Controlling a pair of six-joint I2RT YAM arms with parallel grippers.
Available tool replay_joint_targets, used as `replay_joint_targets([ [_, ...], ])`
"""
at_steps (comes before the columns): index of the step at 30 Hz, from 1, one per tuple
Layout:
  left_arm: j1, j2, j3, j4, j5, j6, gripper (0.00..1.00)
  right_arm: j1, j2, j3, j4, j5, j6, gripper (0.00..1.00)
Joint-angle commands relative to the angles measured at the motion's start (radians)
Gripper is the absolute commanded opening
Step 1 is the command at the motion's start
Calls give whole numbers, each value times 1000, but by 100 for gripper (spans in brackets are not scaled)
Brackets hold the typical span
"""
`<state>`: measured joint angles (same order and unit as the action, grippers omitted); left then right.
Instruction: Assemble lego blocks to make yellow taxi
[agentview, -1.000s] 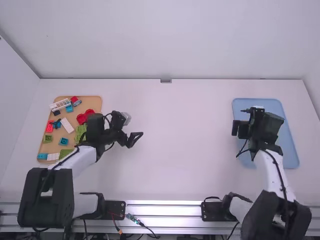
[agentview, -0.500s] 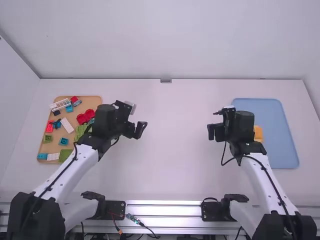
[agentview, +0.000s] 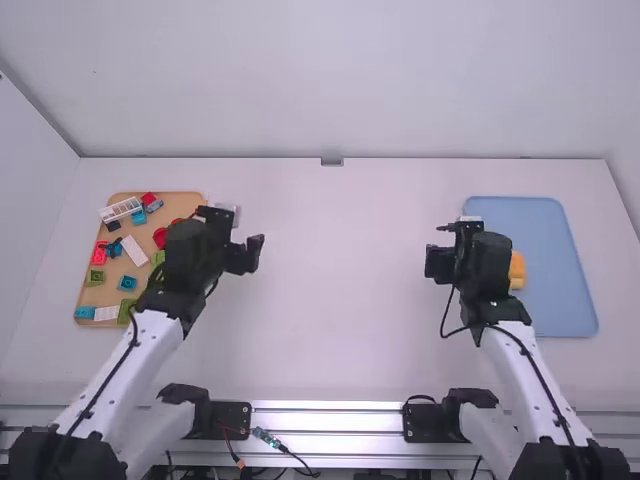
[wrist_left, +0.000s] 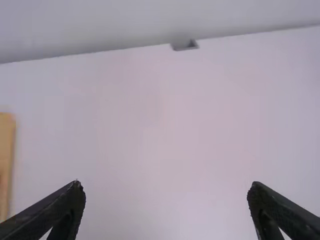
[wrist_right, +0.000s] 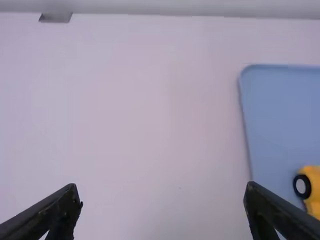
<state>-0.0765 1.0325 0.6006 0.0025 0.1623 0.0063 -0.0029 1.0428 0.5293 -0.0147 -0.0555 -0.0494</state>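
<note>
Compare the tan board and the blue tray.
The tan board holds many loose blocks in several colours; the blue tray holds a yellow build with a black-and-white wheel.
The tan board lies on the robot's left, the blue tray on its right.
Both lie on the white table and have rounded corners.

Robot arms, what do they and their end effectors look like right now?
The left arm and right arm match: white links, blocky black joints, a thin black cable along each. The left end effector and right end effector are black, with two tapering fingers apiece.
</note>
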Motion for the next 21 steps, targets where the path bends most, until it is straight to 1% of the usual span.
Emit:
replay_joint_targets([
  [1, 45, -51, -48, -2, -73, -6, 82, 3, -51, -45, 15, 56, 49, 82],
  [3, 76, -95, -92, -2, -117, -6, 77, 3, -95, -89, 15, 56, 49, 78],
  [6, 76, -148, -145, -2, -162, -6, 72, 3, -148, -142, 15, 56, 49, 72],
  [9, 76, -223, -220, -2, -162, -6, 65, 3, -223, -216, 15, 56, 49, 65],
  [15, 76, -342, -339, -2, -162, -6, 53, 3, -341, -335, 15, 56, 49, 53],
  [21, 76, -495, -491, -2, -162, -6, 37, 3, -494, -488, 15, 56, 49, 38],
])
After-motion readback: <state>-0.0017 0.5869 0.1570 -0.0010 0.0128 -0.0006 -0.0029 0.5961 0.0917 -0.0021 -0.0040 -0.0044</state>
